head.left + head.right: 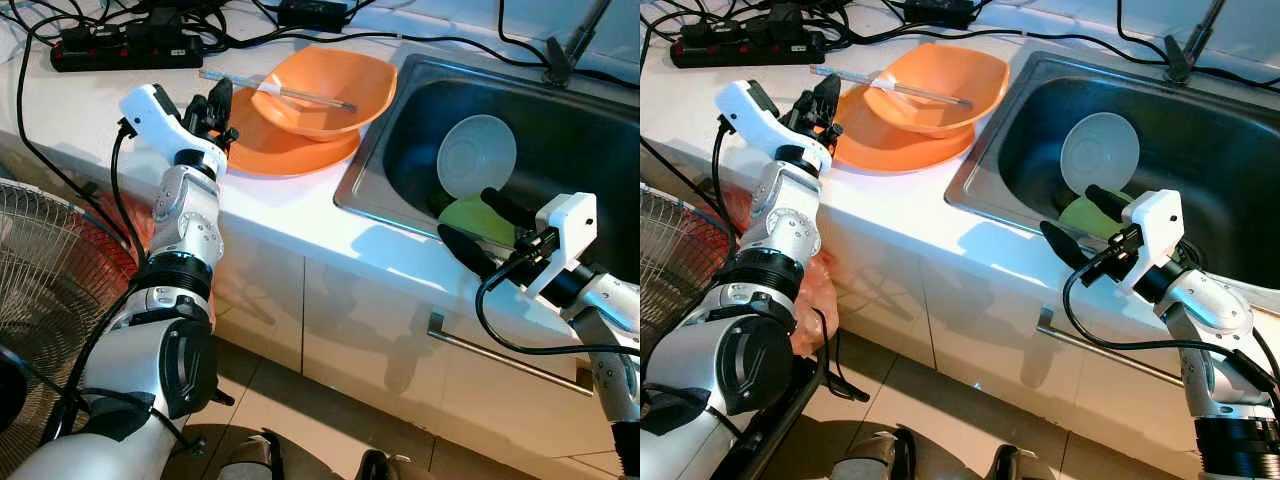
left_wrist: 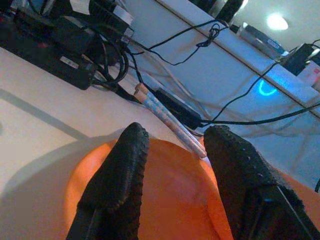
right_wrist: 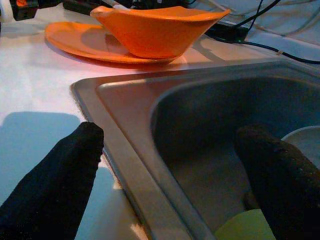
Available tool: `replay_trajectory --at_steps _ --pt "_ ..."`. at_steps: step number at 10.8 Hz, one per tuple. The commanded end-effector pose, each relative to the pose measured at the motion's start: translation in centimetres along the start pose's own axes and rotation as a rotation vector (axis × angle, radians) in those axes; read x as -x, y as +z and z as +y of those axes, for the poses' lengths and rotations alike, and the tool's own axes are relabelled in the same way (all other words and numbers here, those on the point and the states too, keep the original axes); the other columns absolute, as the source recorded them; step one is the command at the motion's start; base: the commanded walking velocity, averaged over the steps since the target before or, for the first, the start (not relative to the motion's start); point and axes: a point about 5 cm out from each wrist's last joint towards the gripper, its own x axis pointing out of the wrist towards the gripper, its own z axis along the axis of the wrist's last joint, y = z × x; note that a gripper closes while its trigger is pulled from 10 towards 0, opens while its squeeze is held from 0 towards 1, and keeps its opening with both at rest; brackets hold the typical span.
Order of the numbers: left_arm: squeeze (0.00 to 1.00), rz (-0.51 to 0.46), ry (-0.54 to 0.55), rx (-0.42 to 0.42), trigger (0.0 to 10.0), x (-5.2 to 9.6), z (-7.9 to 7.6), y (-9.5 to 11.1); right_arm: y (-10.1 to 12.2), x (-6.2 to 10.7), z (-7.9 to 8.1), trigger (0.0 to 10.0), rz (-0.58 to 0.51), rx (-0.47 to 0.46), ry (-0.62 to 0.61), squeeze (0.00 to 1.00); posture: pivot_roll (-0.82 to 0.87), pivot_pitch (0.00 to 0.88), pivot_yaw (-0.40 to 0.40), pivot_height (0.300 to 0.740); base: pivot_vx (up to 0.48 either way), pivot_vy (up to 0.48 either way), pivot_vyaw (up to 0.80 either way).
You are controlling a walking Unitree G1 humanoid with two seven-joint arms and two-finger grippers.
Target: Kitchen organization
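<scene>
Counter: white worktop (image 1: 290, 215) runs across the upper half of the head views, cabinet fronts below it.
Orange plate: (image 1: 262, 152) upper centre, flat on the worktop, just left of the sink.
Orange bowl: (image 1: 325, 92) sits on the plate, tilted; chopsticks (image 1: 275, 89) lie across its rim, ends poking out twd the upper left.
Sink: steel basin (image 1: 372, 170) at upper right – a white dish (image 1: 476, 155) leans inside, a green dish (image 1: 470, 218) just below it, partly hidden by the R arm.
L gripper: (image 1: 214, 112) upper left, at the plate's left edge; fingers (image 2: 117, 185) parted, nothing btwn them, plate rim under the tips. Contact w/ plate – can't tell.
R gripper: (image 1: 483, 228) right of centre, over the sink's front rim; fingers (image 3: 55, 182) spread wide, empty – one over the worktop side, the other over the basin.
Power strip: black (image 1: 125, 48), top left, cables trailing along the back of the counter.
Fan: wire grille (image 1: 45, 270) at the left edge, low.
</scene>
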Motion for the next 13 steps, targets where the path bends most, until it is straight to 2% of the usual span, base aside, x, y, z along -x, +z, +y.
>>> replay_trajectory --at_steps 1,13 --pt "0.00 -0.001 0.001 -0.011 10.0 -0.13 -0.13 0.10 0.09 -0.05 -0.06 10.0 -0.001 0.010 0.003 0.00 -0.01 0.151 -0.017 0.740 0.000 0.000 0.00" --pt "0.00 -0.006 0.000 -0.001 10.0 -0.23 -0.18 0.16 0.04 -0.17 -0.10 10.0 -0.001 0.006 0.000 0.00 -0.01 0.160 -0.022 0.740 0.296 0.000 0.00"
